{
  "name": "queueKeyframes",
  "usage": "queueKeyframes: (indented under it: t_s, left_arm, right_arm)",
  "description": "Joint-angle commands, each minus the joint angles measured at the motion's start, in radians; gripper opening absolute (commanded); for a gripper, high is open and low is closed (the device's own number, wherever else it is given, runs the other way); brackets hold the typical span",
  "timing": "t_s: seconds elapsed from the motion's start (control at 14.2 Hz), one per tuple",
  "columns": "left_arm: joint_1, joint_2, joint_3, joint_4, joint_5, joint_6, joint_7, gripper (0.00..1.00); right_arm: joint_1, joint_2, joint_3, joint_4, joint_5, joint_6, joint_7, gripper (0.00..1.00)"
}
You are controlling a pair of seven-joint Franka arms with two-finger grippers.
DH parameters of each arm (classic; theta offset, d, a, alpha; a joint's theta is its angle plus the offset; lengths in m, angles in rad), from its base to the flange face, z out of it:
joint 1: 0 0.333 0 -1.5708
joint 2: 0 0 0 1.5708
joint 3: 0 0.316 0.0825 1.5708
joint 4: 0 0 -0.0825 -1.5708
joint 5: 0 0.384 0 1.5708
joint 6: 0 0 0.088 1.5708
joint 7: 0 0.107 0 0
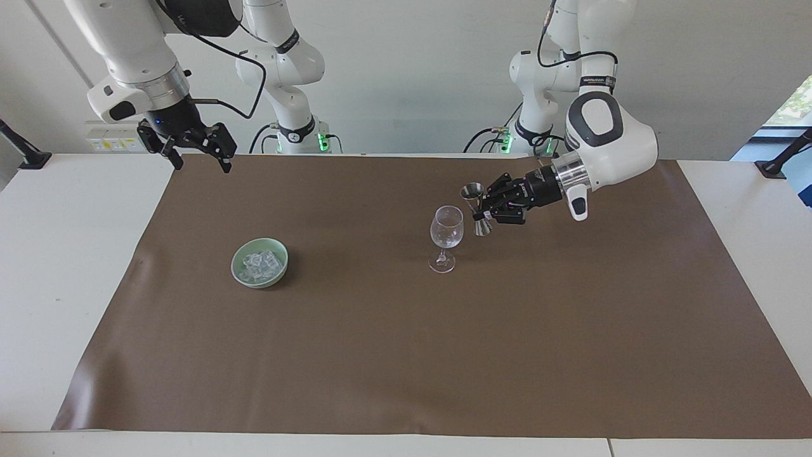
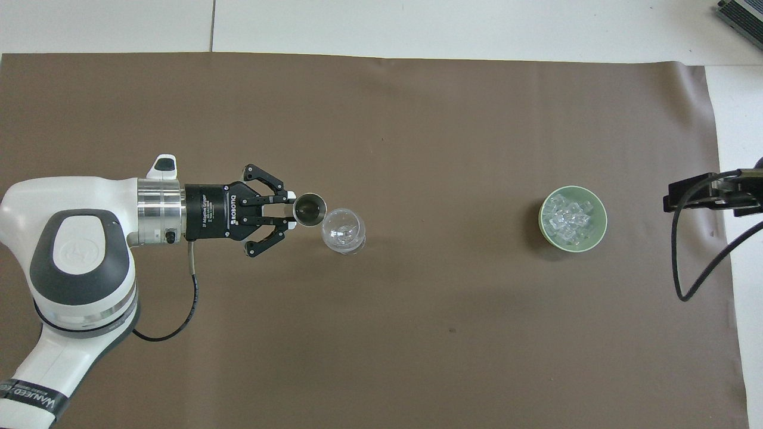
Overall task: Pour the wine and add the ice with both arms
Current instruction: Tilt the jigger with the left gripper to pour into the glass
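My left gripper is shut on the waist of a steel jigger. It holds the jigger almost upright in the air, close beside the rim of the clear stemmed glass, toward the left arm's end. No wine shows in the glass, and the inside of the jigger is too dark to read. The ice lies heaped in a pale green bowl toward the right arm's end. My right gripper waits open above the mat's corner by its base, holding nothing.
A brown mat covers most of the white table. A black cable hangs from the right arm near the bowl. A black clamp sits at the table's edge at the left arm's end.
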Motion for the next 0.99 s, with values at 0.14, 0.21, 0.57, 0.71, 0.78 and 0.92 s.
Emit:
queueKeyframes:
  t_s: [0.14,0.21,0.57,0.71,0.78,0.92]
  left_arm:
    - [-0.066,-0.056,0.006,-0.032,0.074,0.118,-0.022,0.00]
    - [-0.079,-0.056,0.006,-0.032,0.077,0.135,-0.023,0.00]
    - [-0.144,-0.057,0.006,-0.030,0.149,0.252,-0.065,0.00]
    - [-0.145,-0.059,0.006,-0.024,0.189,0.264,-0.065,0.00]
    - [-0.145,-0.063,0.006,-0.022,0.223,0.266,-0.066,0.00]
    - [-0.144,-0.069,0.006,-0.022,0.252,0.272,-0.065,0.00]
  right_arm:
    - [-0.013,-0.017,0.003,-0.018,0.026,0.012,-0.016,1.00]
    - [-0.013,-0.017,0.003,-0.018,0.026,0.012,-0.016,1.00]
    - [-0.013,-0.017,0.003,-0.018,0.026,0.012,-0.016,1.00]
    - [-0.013,-0.017,0.003,-0.018,0.026,0.012,-0.016,1.00]
    - [-0.013,-0.017,0.003,-0.018,0.026,0.012,-0.016,1.00]
    - [-0.013,-0.017,0.003,-0.018,0.026,0.012,-0.016,1.00]
